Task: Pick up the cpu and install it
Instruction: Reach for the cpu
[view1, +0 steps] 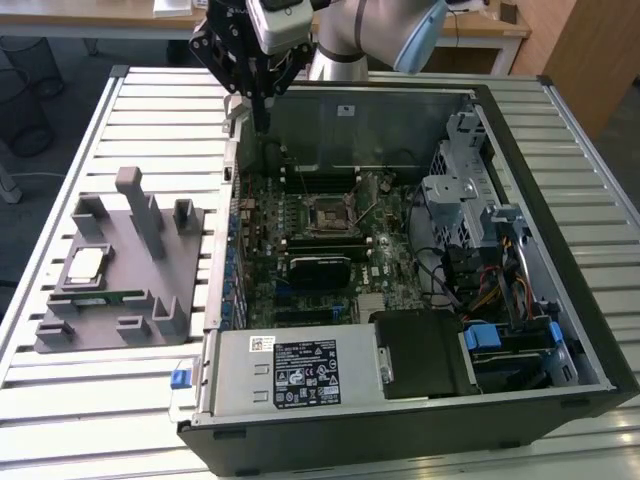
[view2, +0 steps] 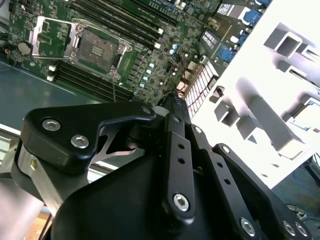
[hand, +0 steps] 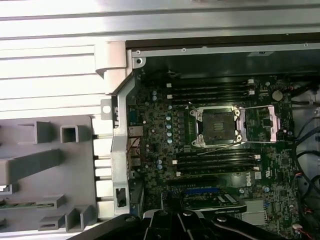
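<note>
Pickup not yet begun, cpu lying apart from the gripper

Step in hand, as I judge it, is the approach for the pickup: nothing has been grasped and nothing installed. The cpu (view1: 84, 264) lies flat, metal top up, in a recess of the grey holder (view1: 115, 272) that sits on the slatted table (view1: 60, 130) at the exterior view's left, outside the open computer case (view1: 590, 300). A green memory stick (view1: 100, 297) lies in the same holder just beside it, on the side towards the camera.

The gripper (view1: 262, 122) hangs above the far wall of the case, near the corner closest to the holder. Its fingers (view2: 172, 100) come together to a single point in the second wrist view, pressed closed with nothing between them. So the cpu is well apart from it, off towards the exterior view's left and nearer the camera, with the case wall and a strip of table between.

The socket (hand: 217, 125) on the motherboard (view1: 300, 240) looks empty, its metal frame swung open to one side, so it seems ready to receive the chip.

A grasp on the cpu would call for parted fingers brought squarely over the chip, closing on its thin edges without catching the recess walls or the memory stick
</note>
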